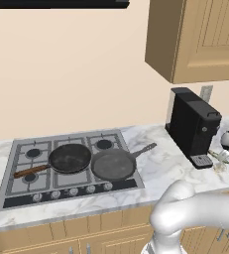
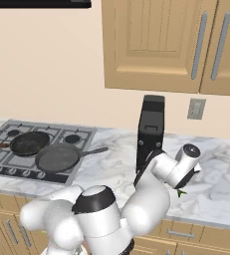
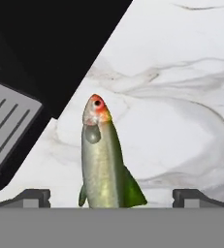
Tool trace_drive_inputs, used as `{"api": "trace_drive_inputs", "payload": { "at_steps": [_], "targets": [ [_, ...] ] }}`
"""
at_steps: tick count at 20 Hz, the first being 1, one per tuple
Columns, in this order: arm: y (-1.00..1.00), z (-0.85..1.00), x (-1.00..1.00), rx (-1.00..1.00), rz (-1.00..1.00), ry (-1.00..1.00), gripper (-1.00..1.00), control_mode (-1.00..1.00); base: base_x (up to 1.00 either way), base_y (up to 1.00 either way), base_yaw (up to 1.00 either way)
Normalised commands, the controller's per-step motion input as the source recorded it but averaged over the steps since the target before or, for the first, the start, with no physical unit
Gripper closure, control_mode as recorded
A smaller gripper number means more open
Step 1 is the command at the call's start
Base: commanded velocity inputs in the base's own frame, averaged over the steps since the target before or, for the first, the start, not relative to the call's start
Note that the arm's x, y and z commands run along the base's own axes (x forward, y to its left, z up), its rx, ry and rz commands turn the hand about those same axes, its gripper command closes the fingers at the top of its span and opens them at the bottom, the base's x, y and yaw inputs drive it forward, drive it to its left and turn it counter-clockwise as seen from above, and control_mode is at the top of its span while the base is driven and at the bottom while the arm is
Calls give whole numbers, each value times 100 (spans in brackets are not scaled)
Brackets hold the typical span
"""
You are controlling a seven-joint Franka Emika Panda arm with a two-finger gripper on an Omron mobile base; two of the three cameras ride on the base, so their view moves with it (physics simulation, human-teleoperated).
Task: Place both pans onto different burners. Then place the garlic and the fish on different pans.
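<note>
The gripper (image 3: 111, 197) hangs over the marble counter (image 3: 181, 72) with its jaws spread wide, one dark fingertip (image 3: 32, 197) low on one side of the hand view and the other low on the opposite side. Nothing is pinched. Between the tips lies the fish (image 3: 103, 160), silvery green with a red-orange patch at its head; its head points up the hand view and its tail end runs off the bottom between the tips, well apart from both.

Taking the coffee machine (image 1: 192, 124) as the landmark: the fish (image 1: 224, 158) lies on the counter just beside the machine's base, on the side away from the cooktop (image 1: 17, 171). In the hand view the machine's black body and its grey slotted drip tray (image 3: 7, 126) stand just beside the fish. A small pale lump near the fish in the left base view may be the garlic; it is too small to tell.

On the machine's other side sits the cooktop. The black pan (image 1: 70, 158) rests over the middle burner, its brown wooden handle pointing away from the machine. The grey pan (image 1: 113, 164) sits touching or just beside the black pan, on the machine's side, over a front burner at the cooktop's edge, its short grey handle reaching out over the marble toward the machine. Both pans hold nothing. Wooden cupboards (image 2: 156, 45) hang above the machine.
</note>
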Motion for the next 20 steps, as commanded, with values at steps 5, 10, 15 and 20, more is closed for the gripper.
{"api": "trace_drive_inputs", "payload": {
  "at_steps": [5, 10, 15, 20],
  "targets": [
    [-1, -29, 27, 0, 0, 0, -100, -100, 0, 0, 0],
    [-11, -36, 2, 0, 0, 0, -100, -100, 0, 0, 0],
    [-15, -33, -1, 0, 0, 0, -100, -100, 0, 0, 0],
    [-10, -28, -18, 0, 0, 1, -100, -100, 0, 0, 0]
  ]
}}
